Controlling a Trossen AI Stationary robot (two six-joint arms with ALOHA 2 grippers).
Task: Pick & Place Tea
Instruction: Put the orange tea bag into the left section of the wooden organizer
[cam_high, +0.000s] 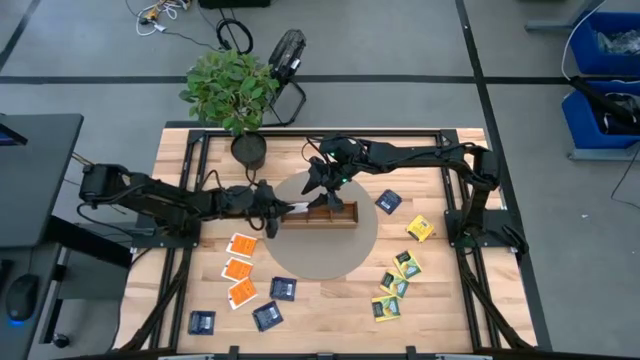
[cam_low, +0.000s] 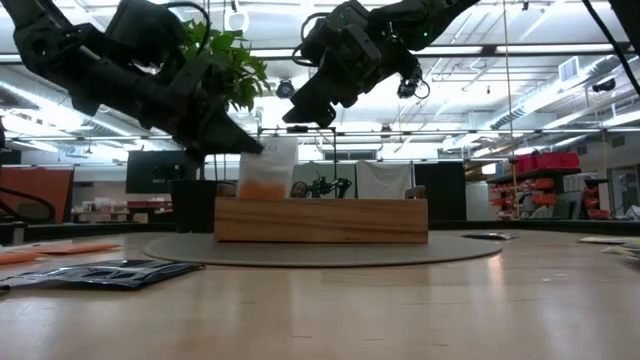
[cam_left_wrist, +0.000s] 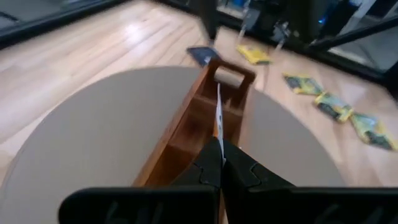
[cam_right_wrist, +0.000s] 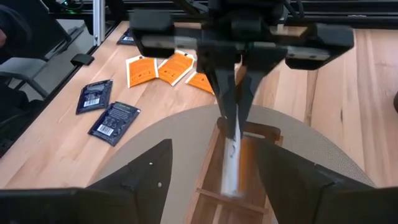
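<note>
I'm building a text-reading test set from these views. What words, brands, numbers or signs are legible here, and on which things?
No text here can be read.
Orange packets: dark print, too blurred to read.
Dark blue packets: white barcode-like label, characters too small.
Yellow-green packets: dark print, blurred.
Packet held by the left gripper over the wooden tray: seen edge-on, no legible print.
Right gripper: no markings.

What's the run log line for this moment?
left gripper: shut on orange-and-white tea packet, over long brown wooden tray | right gripper: open, empty, above tray | tray on round grey mat
</note>
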